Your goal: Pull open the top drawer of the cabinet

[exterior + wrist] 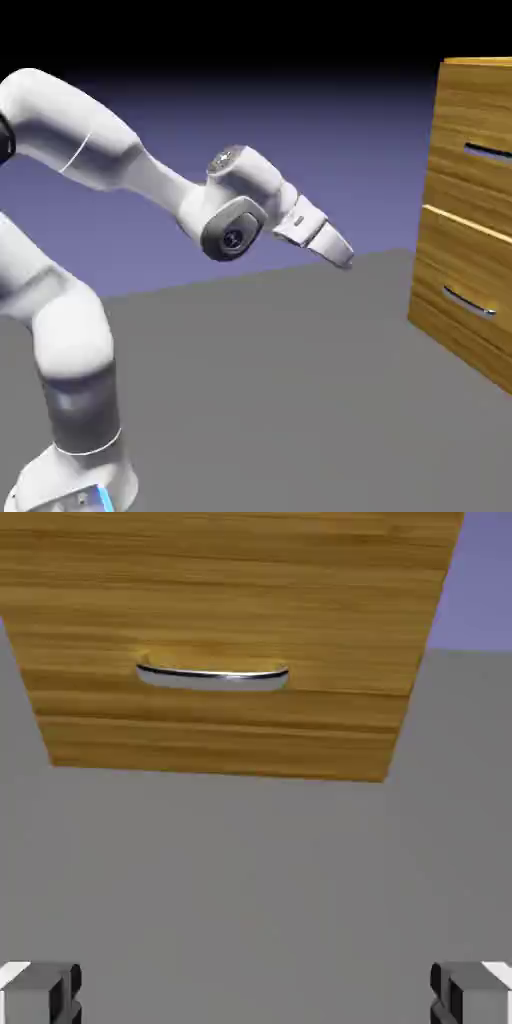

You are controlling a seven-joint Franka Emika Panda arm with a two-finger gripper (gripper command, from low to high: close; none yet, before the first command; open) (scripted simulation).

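One tall golden-brown wood-grain cabinet (470, 210) on the grey surface (270, 380), two stacked drawers; the top drawer (478, 145) with its thin silver bar handle (488, 150) lying horizontal. My hand (343, 255) hangs well apart, spread wide, empty.

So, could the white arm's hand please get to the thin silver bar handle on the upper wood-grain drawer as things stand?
Probably yes: only open air and bare grey table lie between the hand and the cabinet's thin silver bar handle, though it sits higher than the hand.
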